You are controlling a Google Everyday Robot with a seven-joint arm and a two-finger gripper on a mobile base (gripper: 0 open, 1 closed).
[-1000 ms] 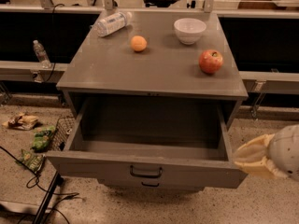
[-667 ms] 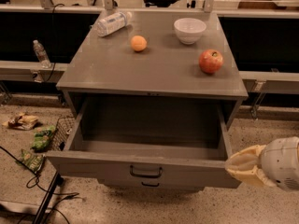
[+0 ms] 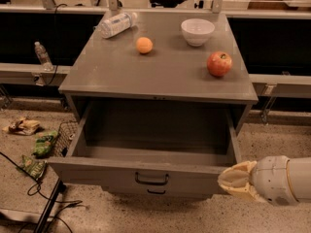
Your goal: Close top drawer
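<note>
The top drawer [image 3: 146, 174] of the grey cabinet is pulled far out and looks empty. Its flat front faces me with a small dark loop handle [image 3: 152, 179] in the middle. A second like handle [image 3: 156, 192] shows just below it on a lower drawer. My gripper [image 3: 237, 180] comes in from the lower right, with cream-coloured fingers on a white wrist. It sits at the right end of the drawer front, touching or nearly touching it.
On the cabinet top [image 3: 160, 72] lie a plastic bottle [image 3: 115, 24], an orange [image 3: 144, 45], a white bowl [image 3: 198, 31] and a red apple [image 3: 219, 63]. Snack bags [image 3: 39, 149] and cables lie on the floor at left. A bottle [image 3: 43, 56] stands on the left ledge.
My gripper has moved down and a little left, at the right end of the drawer front. The drawer stays open.
</note>
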